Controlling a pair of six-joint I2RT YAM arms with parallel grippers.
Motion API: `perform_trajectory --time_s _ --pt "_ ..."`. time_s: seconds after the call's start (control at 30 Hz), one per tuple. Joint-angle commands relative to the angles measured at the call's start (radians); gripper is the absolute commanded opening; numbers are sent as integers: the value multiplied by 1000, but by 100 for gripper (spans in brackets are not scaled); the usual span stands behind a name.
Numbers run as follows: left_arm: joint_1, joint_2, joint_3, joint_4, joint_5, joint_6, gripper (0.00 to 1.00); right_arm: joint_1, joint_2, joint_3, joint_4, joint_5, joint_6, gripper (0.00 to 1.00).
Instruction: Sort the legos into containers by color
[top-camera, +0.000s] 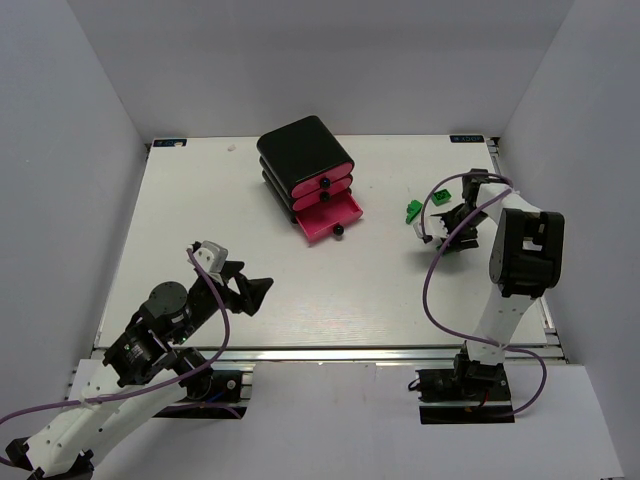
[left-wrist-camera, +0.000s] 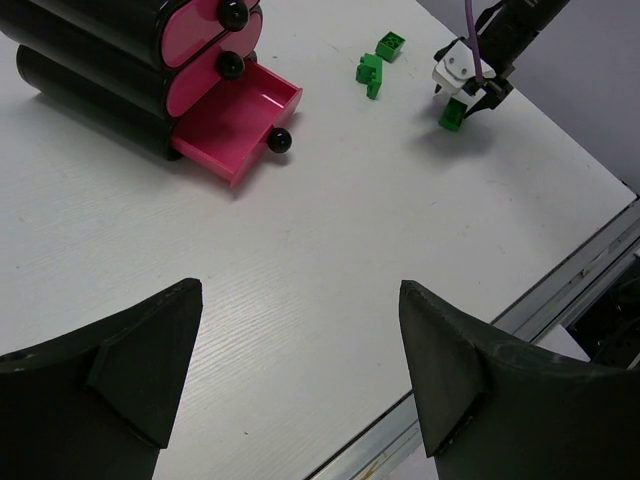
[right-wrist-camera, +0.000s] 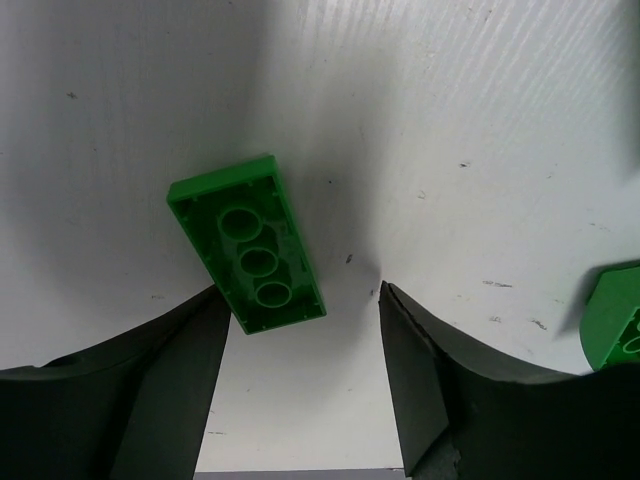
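One green lego, underside up, at the tips of the right end effector, jaws apart, empty

Left arm: low at the near-left corner, stretched forward and inward.
Left gripper: held above the table, fingers spread wide.
Right arm: upright from its base, elbow high, wrist bent down and to the left.
Right gripper: pointing down, close to the surface, fingers apart.
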Motion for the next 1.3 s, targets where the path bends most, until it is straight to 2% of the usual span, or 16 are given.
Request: perform_trajectory --time_s 0.0,0.2,0.4,0.57,0.7,0.83,0.93,1.0,1.03,1.17,1.2,1.27 --pt "4 8 4 -8 -18 0 89 6 51 8 -70 14 -228 66" --pt "4 2 4 -9 -24 -1 89 12 50 -48 -45 23 -238 64" --pt "4 0 4 -9 -27 -1 89 23 47 -73 -64 -12 -220 56" --pt "4 2 2 -11 -30 -3 89 29 44 -76 -91 -54 -176 46" --pt "4 -6 4 -12 -35 -6 89 31 12 -88 -102 -112 -140 31" --pt "4 -23 2 -11 -43 -7 89 31 -25 -84 -130 -201 -84 24" --pt "4 -29 2 -9 -46 -9 89 43 -83 -76 -157 -276 2 21" --pt "4 -31 1 -9 -46 -9 89 61 -144 -65 -188 -322 88 13" --pt "4 -31 1 -9 -46 -10 89 69 -171 -65 -199 -359 111 12" --pt "4 -26 -2 -4 -41 -10 89 172 -376 -146 -81 -400 298 11" --pt "4 -25 -2 -4 -40 -10 89 215 -413 -171 21 -402 356 12" --pt "4 -20 -2 -8 -43 -12 90 273 -490 -225 112 -391 511 12"
